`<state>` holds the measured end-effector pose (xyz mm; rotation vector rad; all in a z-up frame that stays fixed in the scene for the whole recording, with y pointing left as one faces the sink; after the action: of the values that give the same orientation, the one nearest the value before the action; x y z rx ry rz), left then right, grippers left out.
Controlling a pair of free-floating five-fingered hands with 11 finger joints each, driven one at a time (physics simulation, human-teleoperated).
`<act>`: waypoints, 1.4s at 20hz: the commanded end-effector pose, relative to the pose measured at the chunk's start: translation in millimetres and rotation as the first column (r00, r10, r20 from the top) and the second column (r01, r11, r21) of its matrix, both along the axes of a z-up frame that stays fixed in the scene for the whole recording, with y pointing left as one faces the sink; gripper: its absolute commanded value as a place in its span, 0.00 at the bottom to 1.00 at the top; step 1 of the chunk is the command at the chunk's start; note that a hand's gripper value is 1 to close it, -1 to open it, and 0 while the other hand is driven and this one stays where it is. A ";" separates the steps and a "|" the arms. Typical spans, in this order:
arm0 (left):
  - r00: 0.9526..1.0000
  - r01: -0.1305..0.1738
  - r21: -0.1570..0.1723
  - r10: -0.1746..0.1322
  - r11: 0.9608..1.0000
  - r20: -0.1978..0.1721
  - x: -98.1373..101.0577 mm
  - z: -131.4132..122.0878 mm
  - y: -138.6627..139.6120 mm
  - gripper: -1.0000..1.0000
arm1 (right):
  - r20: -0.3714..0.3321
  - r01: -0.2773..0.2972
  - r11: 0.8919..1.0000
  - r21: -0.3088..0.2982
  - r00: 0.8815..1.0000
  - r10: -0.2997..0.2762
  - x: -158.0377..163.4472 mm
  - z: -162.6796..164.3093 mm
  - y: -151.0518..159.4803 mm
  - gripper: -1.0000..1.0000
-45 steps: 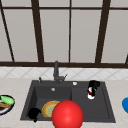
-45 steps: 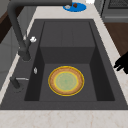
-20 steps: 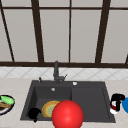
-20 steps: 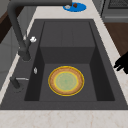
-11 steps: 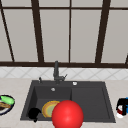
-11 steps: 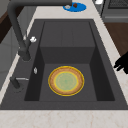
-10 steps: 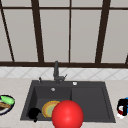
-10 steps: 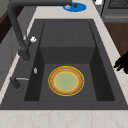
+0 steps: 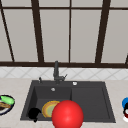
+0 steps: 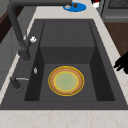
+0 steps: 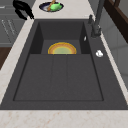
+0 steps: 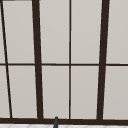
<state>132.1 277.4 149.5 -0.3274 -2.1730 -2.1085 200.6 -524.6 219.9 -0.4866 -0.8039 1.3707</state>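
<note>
My right hand (image 9: 126, 107) is at the far right edge of the front view, over a blue plate (image 9: 124, 102) on the counter, shut on a small red and white object (image 9: 125, 116). The left side view shows that object (image 10: 96, 3) at the top, beside the blue plate (image 10: 75, 7). My left hand (image 9: 33, 113) hangs idle over the sink's front left corner, fingers relaxed and holding nothing. It is the hand (image 10: 122, 63) by the sink's front rim in the left side view. A big red ball (image 9: 67, 115) shows in front of the sink.
A yellow-rimmed plate (image 10: 66, 80) lies in the black sink's deep left basin (image 10: 45, 75). The flat drainboard (image 9: 88, 100) is to the right. A dark faucet (image 9: 56, 71) stands behind. A plate with green food (image 9: 5, 102) sits on the left counter.
My right hand carried the red and white object rightward, from above the drainboard to over the blue plate on the right counter. The left hand stayed still.
</note>
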 end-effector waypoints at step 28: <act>1.000 0.000 0.000 0.000 1.000 0.000 0.0 0.0 0.0 0.50 | 0.127 0.019 1.000 -0.019 0.992 -0.017 9.9 -83.2 -37.3 1.00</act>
<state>132.1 277.4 149.5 -0.3274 -2.1730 -2.1085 203.0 -555.9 141.2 -0.5294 -0.8153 1.3582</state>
